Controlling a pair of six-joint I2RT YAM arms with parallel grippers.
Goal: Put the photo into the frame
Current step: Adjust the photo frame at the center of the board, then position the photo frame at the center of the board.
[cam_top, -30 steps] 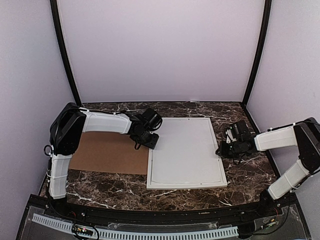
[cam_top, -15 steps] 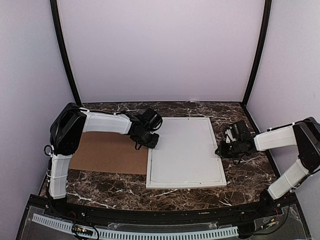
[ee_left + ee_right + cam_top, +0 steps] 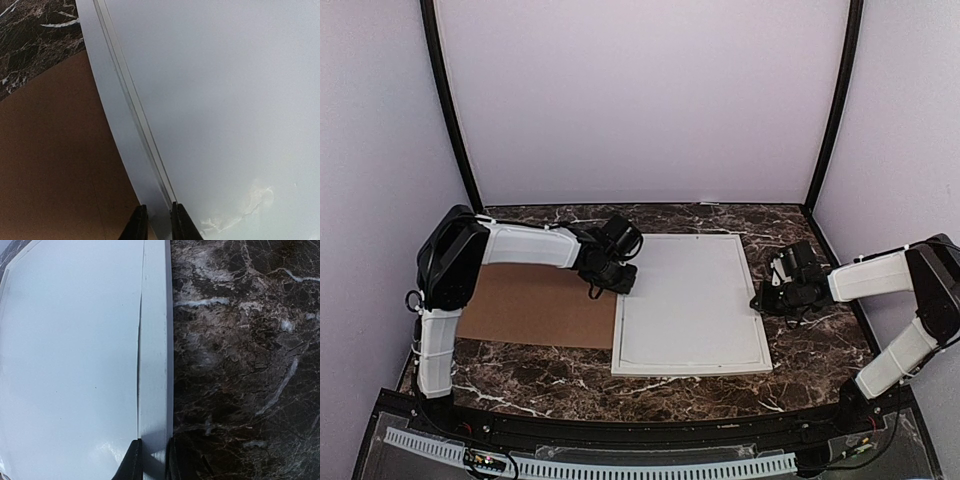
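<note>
So, not much of the job looks done yet imo. The frame (image 3: pixel 690 305) lies flat mid-table, a bit closer to the right edge. The photo doesn't show up in any view, no red sun print anywhere, so can't tell where it is. What fills the frame is a plain white panel, smooth and slightly glossy, with a thin raised white border and a narrow groove just inside it. The left gripper (image 3: pixel 156 222) is pinched on the frame's left border near its middle, and the right gripper (image 3: pixel 150 460) is clamped on the right border. A flat brown backing board (image 3: pixel 535 305), matte like cardboard, sits toward the left edge of the table (image 3: pixel 560 372), right up against the frame. The table is dark marble with white veins. Getting the photo in and the back on looks like what's left
</note>
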